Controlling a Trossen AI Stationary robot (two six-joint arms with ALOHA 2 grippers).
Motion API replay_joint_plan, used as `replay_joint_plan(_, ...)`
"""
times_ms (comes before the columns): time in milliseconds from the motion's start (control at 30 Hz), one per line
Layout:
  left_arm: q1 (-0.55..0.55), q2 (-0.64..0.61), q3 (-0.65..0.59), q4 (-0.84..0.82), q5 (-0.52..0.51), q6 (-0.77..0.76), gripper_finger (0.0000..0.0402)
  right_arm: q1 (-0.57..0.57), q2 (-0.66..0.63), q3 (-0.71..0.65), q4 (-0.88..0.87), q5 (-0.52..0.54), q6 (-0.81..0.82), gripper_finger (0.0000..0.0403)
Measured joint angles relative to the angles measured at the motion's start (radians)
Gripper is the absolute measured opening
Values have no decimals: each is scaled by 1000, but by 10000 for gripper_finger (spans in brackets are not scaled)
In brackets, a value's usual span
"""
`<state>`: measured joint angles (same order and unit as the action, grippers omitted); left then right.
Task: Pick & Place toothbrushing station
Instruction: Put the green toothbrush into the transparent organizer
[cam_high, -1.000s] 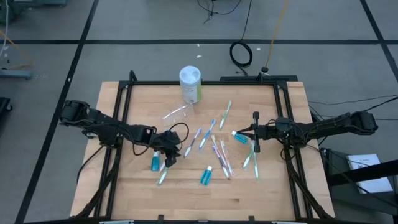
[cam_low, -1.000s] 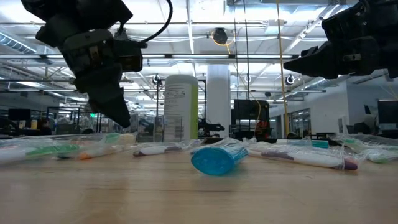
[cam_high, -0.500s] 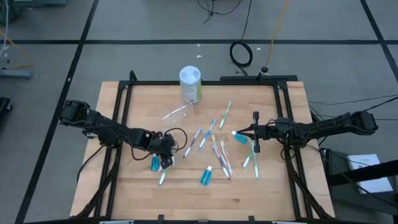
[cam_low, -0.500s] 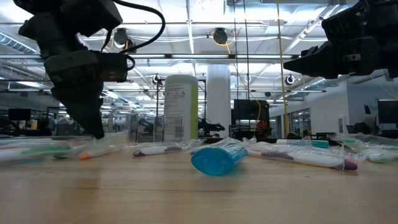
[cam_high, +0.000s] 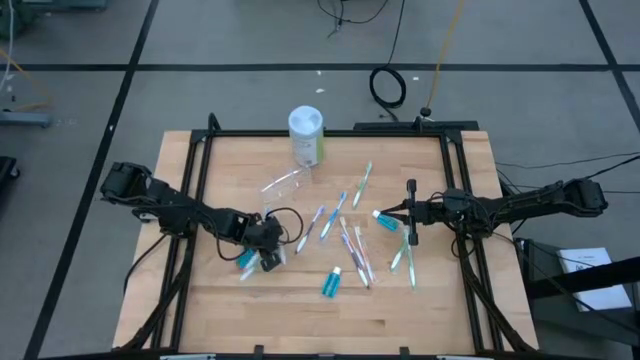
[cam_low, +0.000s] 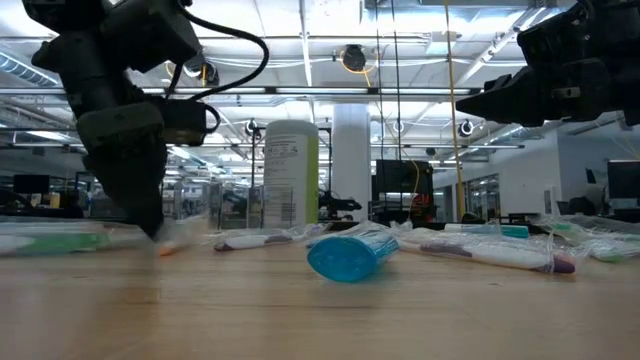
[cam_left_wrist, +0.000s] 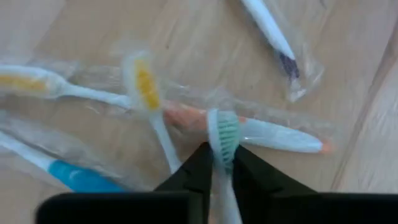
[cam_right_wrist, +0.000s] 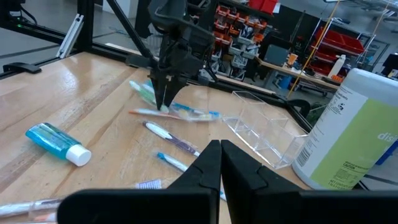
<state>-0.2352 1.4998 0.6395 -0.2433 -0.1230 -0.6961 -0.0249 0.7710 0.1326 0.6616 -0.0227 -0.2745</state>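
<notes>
Several slim pastel toothbrushes (cam_high: 345, 235) and teal toothpaste tubes (cam_high: 331, 283) lie scattered on the wooden table. The clear plastic holder stands upright near the far middle. My left gripper (cam_high: 262, 255) is down at the table at the near left. It is shut on a white toothbrush with green bristles (cam_left_wrist: 227, 132). My right gripper (cam_high: 383, 213) is shut and empty. It hangs above the table beside a toothpaste tube (cam_high: 387, 222) at the right. My left gripper pinches the toothbrush's white neck (cam_left_wrist: 222, 163), just behind the green head, between its two fingers (cam_left_wrist: 198, 169). The fingers slant down from the table's left side, their tips at table level (cam_low: 152, 228). The head lies over an orange-and-white toothbrush (cam_left_wrist: 267, 135).
A tall white-capped canister with a green label (cam_high: 306, 135) stands at the far middle, behind the holder. A black frame (cam_high: 200, 150) borders the table. Another toothpaste tube (cam_high: 246, 264) lies right beside my left gripper. Bare wood shows at the near right.
My left gripper has gone down to the table top and a little toward the left and near edges, over the toothbrushes there. My right arm has kept still.
</notes>
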Motion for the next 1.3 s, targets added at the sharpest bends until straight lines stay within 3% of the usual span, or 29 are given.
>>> replay_joint_plan(100, 1, -7, 0, 30, -17, -48, 11, 0, 0, 0, 0, 0, 0, 4)
replay_joint_plan(333, 6, -31, 0, 134, -24, -68, 33, 0, 0, 0, 0, 0, 0, 4)
replay_joint_plan(500, 11, -99, 1, 149, -120, -48, 13, 0, 0, 0, 1, 0, 0, 4)
replay_joint_plan(600, 13, -182, -2, 144, -250, -3, 9, 0, 0, -1, 1, 0, 0, 4)
replay_joint_plan(767, 16, -345, 0, 211, -527, 219, 19, 0, 0, -1, 2, 0, 0, 4)
replay_joint_plan(933, 35, -461, 0, 347, -854, 506, 7, 0, 0, -1, 8, 0, 0, 4)
replay_joint_plan(1067, 91, -469, 0, 511, -1068, 780, 23, 0, 0, -1, 9, 0, -1, 4)
replay_joint_plan(1167, 166, -449, 0, 537, -1058, 839, 25, 0, 0, -1, 11, 0, -2, 4)
replay_joint_plan(1300, 261, -376, -1, 531, -932, 720, 9, 0, 0, -1, 15, 0, -2, 4)
